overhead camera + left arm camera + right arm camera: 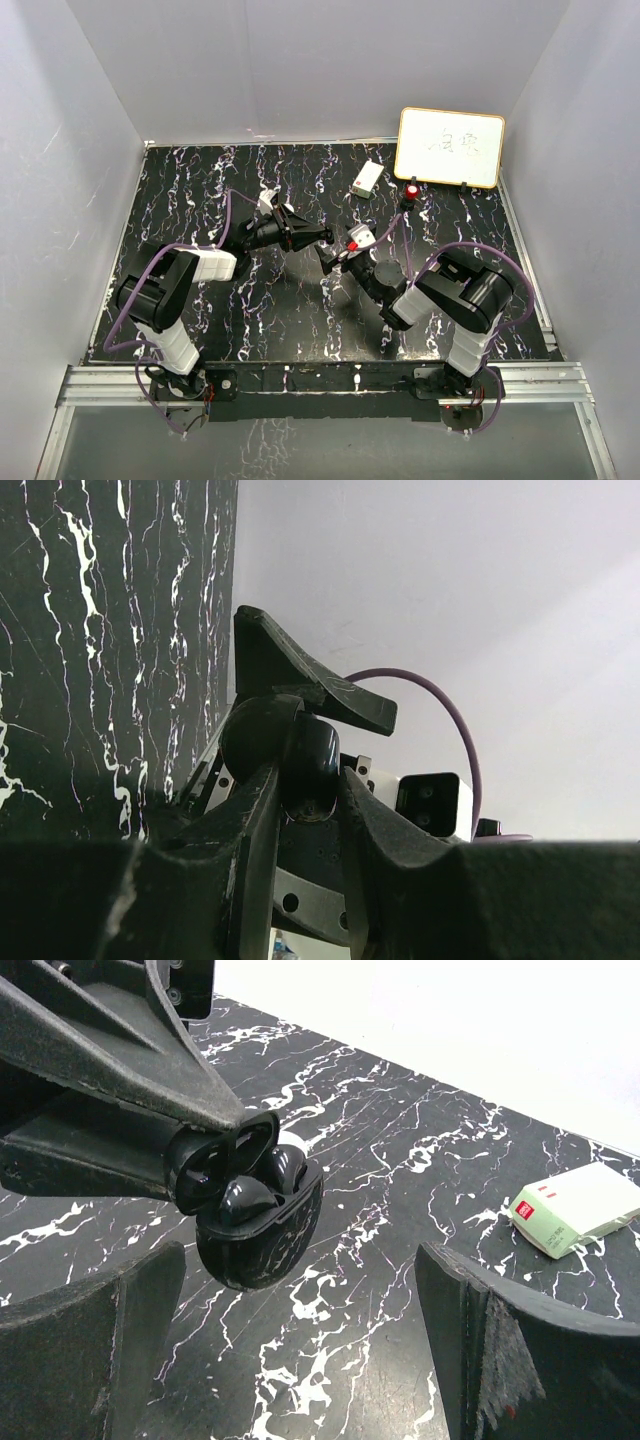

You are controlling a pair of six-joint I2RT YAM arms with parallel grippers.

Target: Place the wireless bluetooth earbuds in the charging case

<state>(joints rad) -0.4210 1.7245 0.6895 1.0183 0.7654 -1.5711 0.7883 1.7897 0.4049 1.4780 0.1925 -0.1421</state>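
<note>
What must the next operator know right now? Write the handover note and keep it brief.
Left hand: shut on the black case, lid open.
Right hand: open and empty, facing the case.
Black buds: both sit in the case.
White buds: not seen in any view. A white box lies farther back on the table.
Done: the black pair looks seated.
Left: probably close the lid, then find the white pair.
</note>
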